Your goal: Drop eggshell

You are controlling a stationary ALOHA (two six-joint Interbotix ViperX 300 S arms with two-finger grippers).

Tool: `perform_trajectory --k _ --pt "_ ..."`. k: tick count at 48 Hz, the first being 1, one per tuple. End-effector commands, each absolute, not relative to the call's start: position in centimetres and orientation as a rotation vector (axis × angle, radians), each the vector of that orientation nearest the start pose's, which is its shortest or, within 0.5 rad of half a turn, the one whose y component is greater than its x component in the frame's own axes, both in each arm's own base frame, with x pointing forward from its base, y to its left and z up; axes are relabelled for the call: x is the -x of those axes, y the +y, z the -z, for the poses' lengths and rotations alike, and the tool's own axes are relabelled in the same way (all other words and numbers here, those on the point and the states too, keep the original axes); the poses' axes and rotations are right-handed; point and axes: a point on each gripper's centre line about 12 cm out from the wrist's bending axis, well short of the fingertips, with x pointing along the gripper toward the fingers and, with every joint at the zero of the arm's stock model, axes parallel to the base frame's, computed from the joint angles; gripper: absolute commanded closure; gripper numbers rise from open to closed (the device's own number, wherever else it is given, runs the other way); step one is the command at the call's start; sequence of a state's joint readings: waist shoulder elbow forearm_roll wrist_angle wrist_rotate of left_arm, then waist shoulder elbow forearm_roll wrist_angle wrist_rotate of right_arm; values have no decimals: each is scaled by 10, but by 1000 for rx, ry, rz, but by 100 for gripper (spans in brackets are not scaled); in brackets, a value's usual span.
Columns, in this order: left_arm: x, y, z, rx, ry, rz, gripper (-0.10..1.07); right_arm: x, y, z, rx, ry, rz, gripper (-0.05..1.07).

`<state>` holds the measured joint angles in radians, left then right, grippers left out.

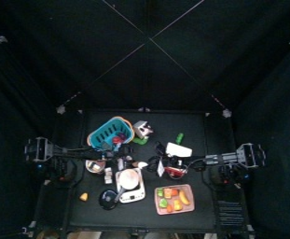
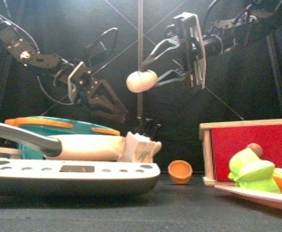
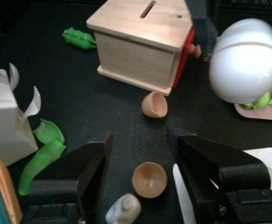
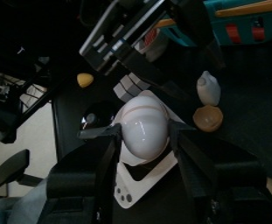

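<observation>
My right gripper (image 2: 144, 78) hangs high over the table's middle, shut on a white egg (image 2: 138, 82) that looks whole. In the right wrist view the egg (image 4: 144, 125) fills the gap between the jaws. Two brown eggshell halves lie on the table: one (image 3: 156, 104) beside the wooden box, the other (image 3: 149, 178) below my left gripper (image 3: 138, 171). That gripper is open and empty. In the front view it (image 2: 109, 102) hangs left of the egg, well above the table, and one shell half (image 2: 179, 170) sits right of centre.
A wooden box with a red side (image 2: 246, 147) stands at the right. A white toy cooktop (image 2: 71, 177) fills the front left. A teal basket (image 1: 110, 135) is at the back left, a tray of toy food (image 1: 174, 198) at the front right.
</observation>
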<state>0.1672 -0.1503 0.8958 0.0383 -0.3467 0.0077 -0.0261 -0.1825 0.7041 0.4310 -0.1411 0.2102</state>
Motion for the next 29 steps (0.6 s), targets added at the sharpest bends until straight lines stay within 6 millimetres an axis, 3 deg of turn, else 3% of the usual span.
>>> perform_trajectory --k 1,20,29 --pt "-334 55 -203 -30 334 -137 11 -372 -18 -256 -623 300 196 38" --pt "-317 51 -204 -33 314 -135 11 -373 -19 -254 -622 300 198 38" --pt "-294 47 -216 -36 277 -136 11 -376 -16 -251 -617 308 193 39"
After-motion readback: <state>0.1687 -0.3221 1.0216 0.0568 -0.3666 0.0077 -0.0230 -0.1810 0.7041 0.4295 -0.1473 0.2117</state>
